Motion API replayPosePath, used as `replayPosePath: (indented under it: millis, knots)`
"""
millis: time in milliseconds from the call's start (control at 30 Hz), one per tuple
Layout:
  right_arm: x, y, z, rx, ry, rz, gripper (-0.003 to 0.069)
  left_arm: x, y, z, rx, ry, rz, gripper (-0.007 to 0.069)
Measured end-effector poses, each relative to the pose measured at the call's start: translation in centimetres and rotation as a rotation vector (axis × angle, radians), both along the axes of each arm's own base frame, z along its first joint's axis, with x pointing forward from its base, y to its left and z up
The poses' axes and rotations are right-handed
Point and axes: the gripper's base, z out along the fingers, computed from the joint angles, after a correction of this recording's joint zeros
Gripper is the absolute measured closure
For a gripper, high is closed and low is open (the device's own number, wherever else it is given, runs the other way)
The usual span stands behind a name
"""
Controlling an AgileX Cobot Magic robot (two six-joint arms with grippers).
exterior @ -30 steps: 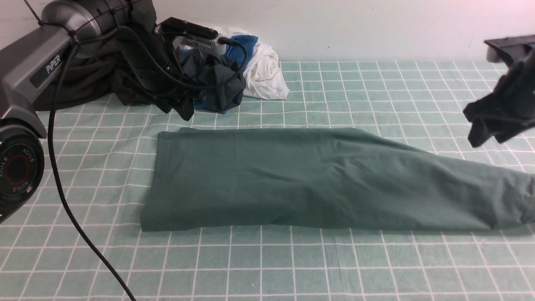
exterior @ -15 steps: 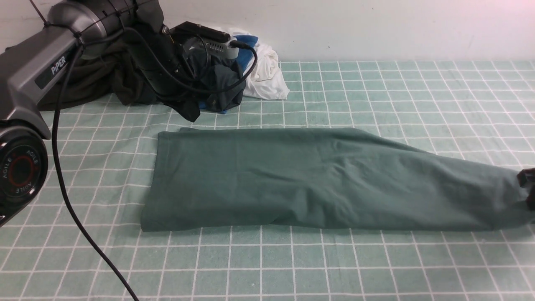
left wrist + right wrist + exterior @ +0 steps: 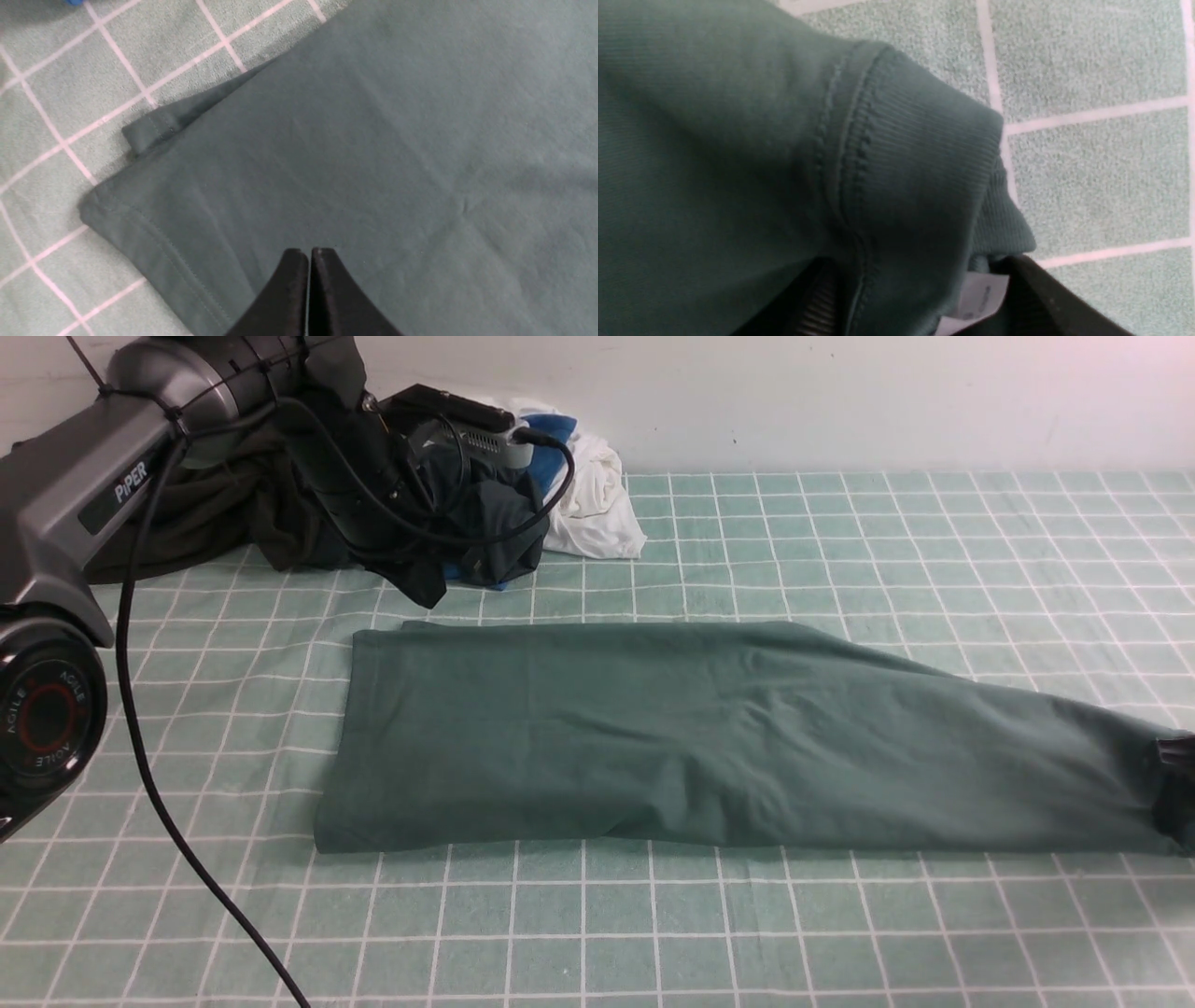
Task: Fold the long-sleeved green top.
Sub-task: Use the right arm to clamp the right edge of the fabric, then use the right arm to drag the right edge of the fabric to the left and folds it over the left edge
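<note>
The green long-sleeved top (image 3: 709, 737) lies flat on the checked cloth, folded into a long band that narrows toward the right. Its ribbed collar (image 3: 920, 154) and a small white tag (image 3: 978, 294) sit between the fingers of my right gripper (image 3: 920, 284), which stands open around the collar. In the front view only the tip of the right gripper (image 3: 1178, 784) shows, at the right edge. My left gripper (image 3: 309, 253) is shut and empty, hovering over the top near its stitched hem corner (image 3: 117, 210).
A pile of dark, white and blue clothes (image 3: 523, 504) lies at the back left by the wall, behind the left arm (image 3: 112, 485) and its black cable (image 3: 187, 868). Checked tablecloth (image 3: 887, 551) spreads around the top.
My right gripper came down from the upper right to table level at the top's right end. The left arm shifted slightly.
</note>
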Motion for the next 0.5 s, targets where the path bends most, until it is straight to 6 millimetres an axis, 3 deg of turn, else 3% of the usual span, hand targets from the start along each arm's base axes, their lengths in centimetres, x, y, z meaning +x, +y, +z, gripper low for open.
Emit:
replayPosePath:
  millis: [67, 133, 167, 200, 333, 367, 467, 500]
  knots:
    - [0.1, 0.1, 0.2, 0.000, 0.000, 0.012, 0.0391, 0.0, 0.1, 0.0, 0.010, -0.003, -0.003, 0.0628]
    - [0.2, -0.1, 0.4, -0.013, 0.004, 0.031, 0.0460, -0.1, 0.2, 0.2, 0.021, -0.009, -0.003, 0.0628]
    - [0.4, -0.3, 1.1, -0.035, 0.020, 0.058, 0.0575, -0.2, 0.5, 1.1, 0.052, -0.033, -0.003, 0.0628]
    - [0.4, -0.4, 1.5, -0.050, 0.023, 0.068, 0.0606, -0.3, 0.7, 1.4, 0.071, -0.044, -0.002, 0.0628]
    - [1.0, -1.2, 5.7, -0.135, -0.018, 0.086, 0.0631, -1.5, 1.7, 5.1, 0.129, -0.132, 0.031, 0.0628]
    - [1.3, -1.3, 8.5, -0.167, -0.072, 0.081, 0.0631, -2.4, 2.2, 7.3, 0.151, -0.182, 0.055, 0.0628]
    - [1.6, 0.5, 14.5, -0.198, -0.200, 0.116, 0.0631, -5.1, 3.1, 12.5, 0.157, -0.298, 0.100, 0.0628]
    - [1.6, 1.4, 15.6, -0.191, -0.226, 0.136, 0.0631, -5.9, 3.3, 13.8, 0.155, -0.329, 0.109, 0.0628]
